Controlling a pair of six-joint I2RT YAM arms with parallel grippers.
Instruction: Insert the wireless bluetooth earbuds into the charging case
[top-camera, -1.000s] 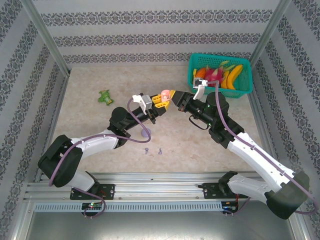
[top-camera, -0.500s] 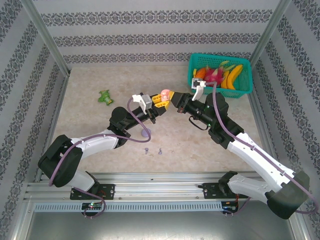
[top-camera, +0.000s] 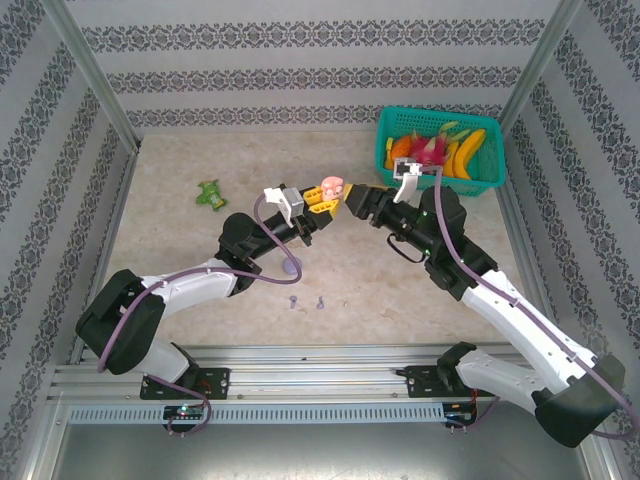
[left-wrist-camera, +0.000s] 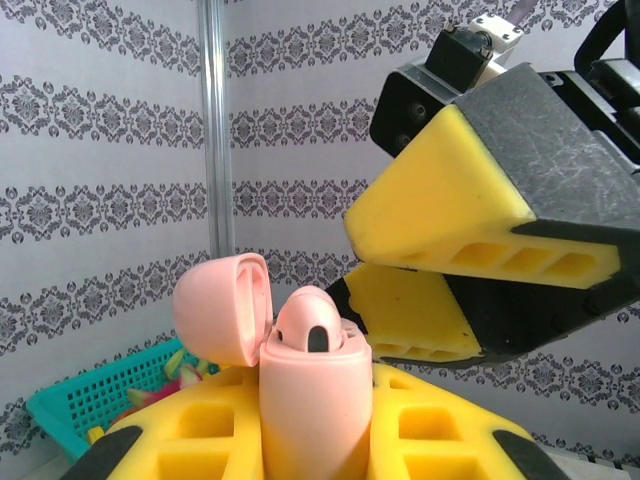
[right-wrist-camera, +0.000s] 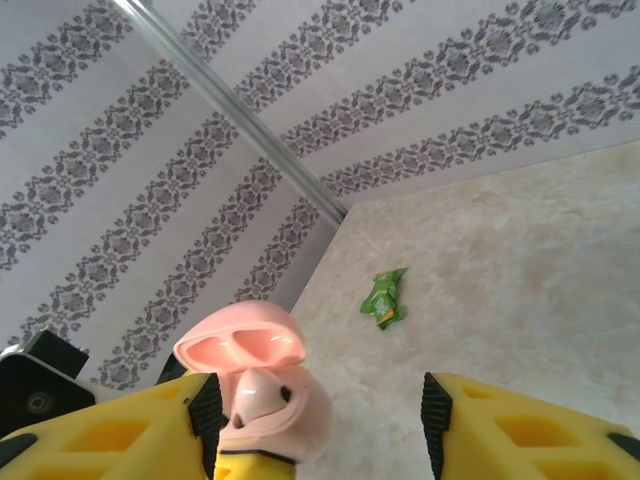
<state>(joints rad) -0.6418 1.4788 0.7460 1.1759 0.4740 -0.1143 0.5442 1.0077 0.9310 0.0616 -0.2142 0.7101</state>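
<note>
Two purple earbuds (top-camera: 293, 301) are lying loose on the table (top-camera: 170, 230) nearest the arm bases, with a round purple object (top-camera: 291, 267) just beyond them. Above that, the left gripper (top-camera: 322, 198) is clamping the pink charging case (left-wrist-camera: 315, 400) upright, its lid (left-wrist-camera: 222, 310) standing open and one pink earbud (left-wrist-camera: 308, 325) sitting inside. The right gripper (top-camera: 352, 200) is hovering just beside the case, jaws parted, holding nothing. Farther back, a green toy (top-camera: 210, 194) and a teal basket (top-camera: 480, 184) of fruit are resting.

Overhead view looks down — both close wrist views share the pink case (left-wrist-camera: 312, 400) (right-wrist-camera: 270, 412).
</note>
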